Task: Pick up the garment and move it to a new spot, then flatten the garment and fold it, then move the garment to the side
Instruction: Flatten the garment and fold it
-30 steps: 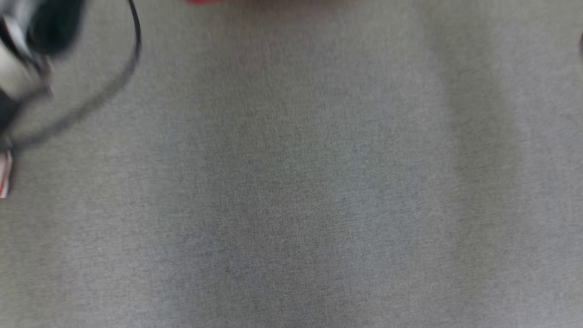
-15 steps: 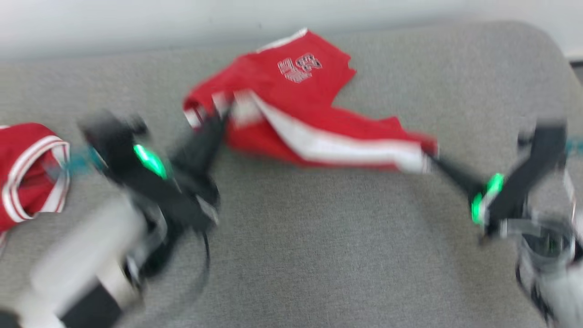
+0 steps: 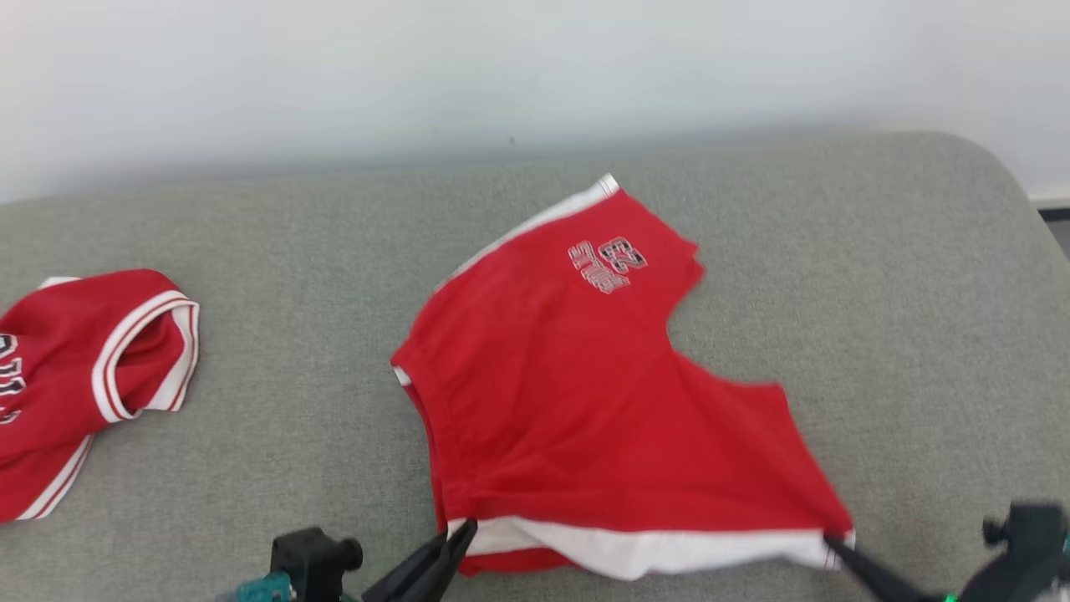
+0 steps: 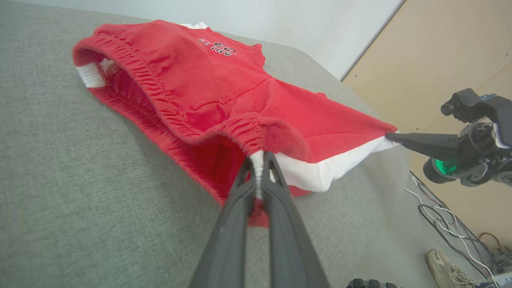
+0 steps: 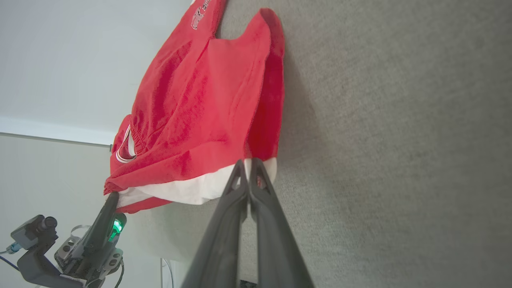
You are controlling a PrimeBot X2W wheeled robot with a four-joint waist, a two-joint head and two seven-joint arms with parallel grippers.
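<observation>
The garment is a pair of red shorts with a white side stripe and a printed number, spread over the grey cushion. My left gripper is shut on its near left corner, at the gathered waistband. My right gripper is shut on the near right corner, at the white stripe. In the left wrist view the left gripper pinches the fabric, and the right gripper holds the far corner. In the right wrist view the right gripper clamps the white hem of the garment, and the left gripper grips the other end.
A second red garment with white trim lies at the cushion's left. A pale wall runs behind the cushion. The cushion's right end curves away. Off its edge are floor cables and a shoe.
The head camera has swung up from bare cushion to the whole scene. The shorts, half a second ago bunched and stretched between the grippers, now lie spread out, still held at both corners.
</observation>
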